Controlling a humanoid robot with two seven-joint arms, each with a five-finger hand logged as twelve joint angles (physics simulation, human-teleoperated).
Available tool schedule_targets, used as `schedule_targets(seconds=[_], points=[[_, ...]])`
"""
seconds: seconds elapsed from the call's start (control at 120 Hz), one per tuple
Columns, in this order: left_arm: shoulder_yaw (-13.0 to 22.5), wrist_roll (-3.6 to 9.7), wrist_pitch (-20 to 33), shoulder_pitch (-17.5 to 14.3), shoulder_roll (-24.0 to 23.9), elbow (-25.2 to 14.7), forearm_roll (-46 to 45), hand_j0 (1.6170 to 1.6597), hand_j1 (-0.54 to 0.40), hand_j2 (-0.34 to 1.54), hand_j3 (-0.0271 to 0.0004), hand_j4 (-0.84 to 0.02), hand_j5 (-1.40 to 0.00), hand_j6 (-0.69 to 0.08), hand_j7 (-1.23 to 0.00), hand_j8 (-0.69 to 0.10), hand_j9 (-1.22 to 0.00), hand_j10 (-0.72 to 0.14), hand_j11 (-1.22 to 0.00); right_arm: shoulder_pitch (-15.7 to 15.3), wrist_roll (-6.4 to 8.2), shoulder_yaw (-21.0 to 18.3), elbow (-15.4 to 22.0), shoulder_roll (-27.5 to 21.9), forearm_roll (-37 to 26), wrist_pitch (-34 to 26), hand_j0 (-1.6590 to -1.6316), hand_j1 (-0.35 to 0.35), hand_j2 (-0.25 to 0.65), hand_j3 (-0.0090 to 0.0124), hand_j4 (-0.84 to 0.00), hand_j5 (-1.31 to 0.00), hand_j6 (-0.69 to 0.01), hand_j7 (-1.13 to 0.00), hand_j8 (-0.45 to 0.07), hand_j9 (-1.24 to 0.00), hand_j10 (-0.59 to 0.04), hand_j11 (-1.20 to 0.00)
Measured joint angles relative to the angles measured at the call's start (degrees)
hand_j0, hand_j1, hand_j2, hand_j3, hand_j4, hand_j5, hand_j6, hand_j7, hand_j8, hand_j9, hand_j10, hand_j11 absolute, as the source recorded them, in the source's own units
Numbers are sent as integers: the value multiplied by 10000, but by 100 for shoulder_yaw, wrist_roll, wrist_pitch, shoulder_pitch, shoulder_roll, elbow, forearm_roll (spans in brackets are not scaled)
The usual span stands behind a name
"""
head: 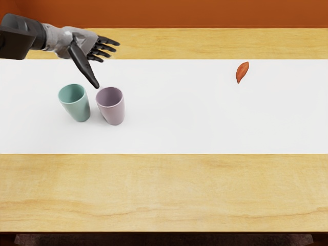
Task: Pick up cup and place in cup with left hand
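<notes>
The left robot hand [97,64], fingers spread, hovers above the tapered teal cup [78,108] and tapered mauve cup [114,112].

Cup [80,111] left of cup [115,114], leaf [243,72] right

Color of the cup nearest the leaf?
Muted purple, like mauve; the cup shows best in the head view.

Two cups [75,108], probably one leaf [242,72], one hand [81,44]
</notes>
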Motion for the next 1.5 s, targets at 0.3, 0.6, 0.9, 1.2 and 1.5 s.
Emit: schedule_targets(seconds=[0.3,0.6,0.9,1.2,1.5], points=[[1004,259,0,-855,77,-742,408,16581,3283,36,0,-196,-231,-200,-230,-197,-229,-190,-229,-1,0,0,0,0,0,-1,-16581,-3479,-12,0,2,8,66,0,51,5,36,4],[2185,270,0,-1364,76,-1482,325,16581,3271,38,0,-210,-245,-216,-244,-213,-243,-204,-242,-1,0,0,0,0,0,0,-16581,-3479,-12,0,2,8,66,0,51,5,36,4],[2439,216,618,-1454,-6,-1664,474,16581,3267,38,0,-211,-248,-217,-247,-214,-246,-205,-245,0,0,0,0,0,-1,0,-16581,-3479,-12,0,2,7,66,0,51,5,36,4],[2465,120,1460,-1250,-435,-1704,1495,16581,3266,41,0,-212,-250,-220,-249,-217,-248,-208,-247,-1,0,0,0,0,-1,2,-16581,-3479,-12,0,2,7,66,0,51,5,36,4],[2728,109,1811,-1136,-645,-1708,1663,16581,3259,46,0,-221,-261,-229,-259,-226,-258,-217,-257,1,0,1,0,0,-2,0,-16581,-3479,-12,0,2,7,66,0,51,5,36,4]])
